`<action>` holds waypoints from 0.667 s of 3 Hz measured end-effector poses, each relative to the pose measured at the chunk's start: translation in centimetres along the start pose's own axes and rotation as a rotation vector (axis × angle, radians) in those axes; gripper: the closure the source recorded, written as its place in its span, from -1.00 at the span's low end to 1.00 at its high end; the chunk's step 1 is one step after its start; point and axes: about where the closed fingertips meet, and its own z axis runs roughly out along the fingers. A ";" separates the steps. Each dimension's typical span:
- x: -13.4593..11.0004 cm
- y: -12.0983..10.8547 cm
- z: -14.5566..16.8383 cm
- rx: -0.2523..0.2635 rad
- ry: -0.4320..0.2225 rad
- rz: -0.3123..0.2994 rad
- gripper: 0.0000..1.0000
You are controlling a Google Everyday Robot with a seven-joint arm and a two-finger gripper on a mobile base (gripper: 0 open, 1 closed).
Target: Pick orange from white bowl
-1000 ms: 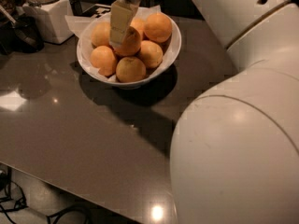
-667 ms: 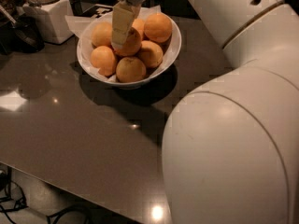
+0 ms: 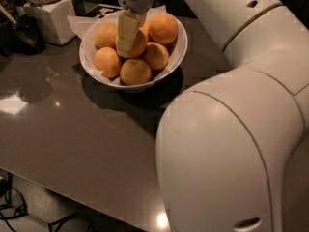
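The white bowl (image 3: 179, 52) stands at the back of the dark table and holds several yellow-orange fruits on white paper. My gripper (image 3: 126, 38) reaches down from above into the middle of the bowl. It sits against the middle orange (image 3: 139, 45), which it partly hides. A larger, deeper-coloured fruit (image 3: 163, 28) lies at the back right of the bowl. Others lie at the front (image 3: 135, 71), the left (image 3: 107, 62) and the back left (image 3: 105, 35).
A white square jar (image 3: 50, 13) with a lid stands left of the bowl, with dark items (image 3: 21, 33) beside it. My big white arm (image 3: 231, 149) fills the right and front. The grey tabletop (image 3: 72, 129) ends at a front edge, with cables on the floor below.
The bulky part of my arm in the foreground has shifted left. The gripper has moved down a little, and the fruits in the bowl have stayed still.
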 end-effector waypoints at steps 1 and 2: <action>0.4 0.5 1.3 -0.031 0.024 0.002 -0.62; 1.1 1.4 1.7 -0.059 0.033 -0.010 -0.26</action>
